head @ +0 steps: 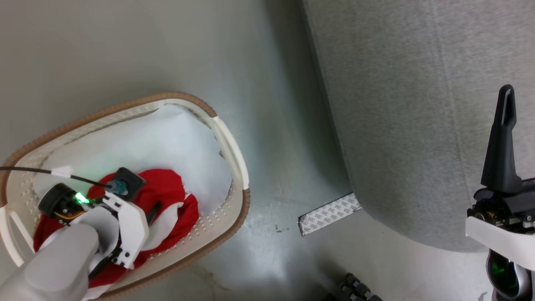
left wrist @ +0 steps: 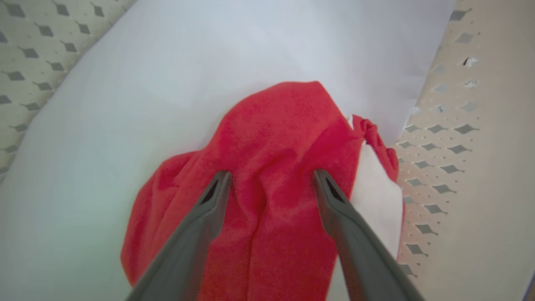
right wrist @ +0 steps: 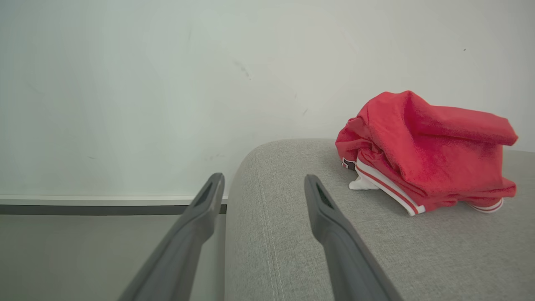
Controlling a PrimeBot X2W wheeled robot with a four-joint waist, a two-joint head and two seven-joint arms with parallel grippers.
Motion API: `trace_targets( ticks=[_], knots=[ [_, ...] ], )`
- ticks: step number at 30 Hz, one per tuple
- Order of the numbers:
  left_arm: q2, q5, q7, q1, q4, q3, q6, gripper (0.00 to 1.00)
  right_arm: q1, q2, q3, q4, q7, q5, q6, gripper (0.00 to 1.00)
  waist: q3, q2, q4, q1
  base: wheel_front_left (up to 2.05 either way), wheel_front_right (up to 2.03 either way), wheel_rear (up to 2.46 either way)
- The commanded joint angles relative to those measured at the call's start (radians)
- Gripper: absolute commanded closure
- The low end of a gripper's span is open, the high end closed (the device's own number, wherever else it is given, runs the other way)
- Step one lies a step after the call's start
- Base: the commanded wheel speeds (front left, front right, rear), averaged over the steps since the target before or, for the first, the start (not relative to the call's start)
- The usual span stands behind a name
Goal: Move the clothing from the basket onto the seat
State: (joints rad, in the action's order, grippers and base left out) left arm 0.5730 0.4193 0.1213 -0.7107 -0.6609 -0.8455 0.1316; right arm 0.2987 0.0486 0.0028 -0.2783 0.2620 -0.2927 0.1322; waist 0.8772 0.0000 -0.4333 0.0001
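Observation:
The white basket (head: pixel 234 167) with a brown rim stands on the floor at the lower left. Red clothing (head: pixel 167 188) with white panels lies in its near end. My left gripper (left wrist: pixel 271 179) reaches down into the basket, open, its fingertips (left wrist: pixel 219 184) set on the red clothing (left wrist: pixel 284 138) with a ridge of the fabric between them. The grey seat (head: pixel 418 104) takes up the upper right. My right gripper (right wrist: pixel 263 182) hangs open over the seat's edge (right wrist: pixel 292 234), holding nothing. Another red garment (right wrist: pixel 426 154) with white striped trim lies bunched on the seat, apart from the gripper.
A white sheet (head: pixel 167 138) covers the basket's floor under the red clothing. A strip of patterned tape (head: pixel 330 213) lies on the grey floor beside the seat's corner. A dark ribbed part (head: pixel 355 290) shows at the bottom edge. A pale wall (right wrist: pixel 167 83) rises behind the seat.

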Motion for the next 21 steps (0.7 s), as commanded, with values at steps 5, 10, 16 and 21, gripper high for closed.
trace_targets(
  ticks=[5, 10, 16, 21],
  knots=[
    [0.0, 0.052, -0.054, -0.047, -0.032, -0.064, -0.001, 0.0, -0.024, 0.001, 0.006, -0.032, 0.001, 0.039, -0.003, 0.0, 0.03, 0.0, 0.035, -0.0001, 0.11, 0.11, 0.11],
    [-0.003, 0.101, -0.099, -0.075, -0.053, -0.14, -0.001, 0.84, -0.033, 0.001, 0.002, -0.054, 0.001, 0.062, -0.003, 0.0, 0.04, 0.0, 0.053, -0.0001, 0.08, 0.08, 0.08],
    [-0.009, 0.164, -0.16, -0.106, -0.055, -0.21, -0.001, 1.0, -0.022, 0.001, -0.013, -0.047, 0.001, 0.064, -0.003, 0.0, 0.027, 0.0, 0.053, -0.0001, 0.0, 0.0, 0.0],
    [-0.004, 0.245, -0.242, -0.101, -0.045, -0.224, -0.001, 1.0, 0.009, 0.001, 0.004, -0.021, 0.001, 0.048, -0.003, 0.0, -0.025, 0.0, 0.046, -0.0001, 0.0, 0.0, 0.0]
  ],
)
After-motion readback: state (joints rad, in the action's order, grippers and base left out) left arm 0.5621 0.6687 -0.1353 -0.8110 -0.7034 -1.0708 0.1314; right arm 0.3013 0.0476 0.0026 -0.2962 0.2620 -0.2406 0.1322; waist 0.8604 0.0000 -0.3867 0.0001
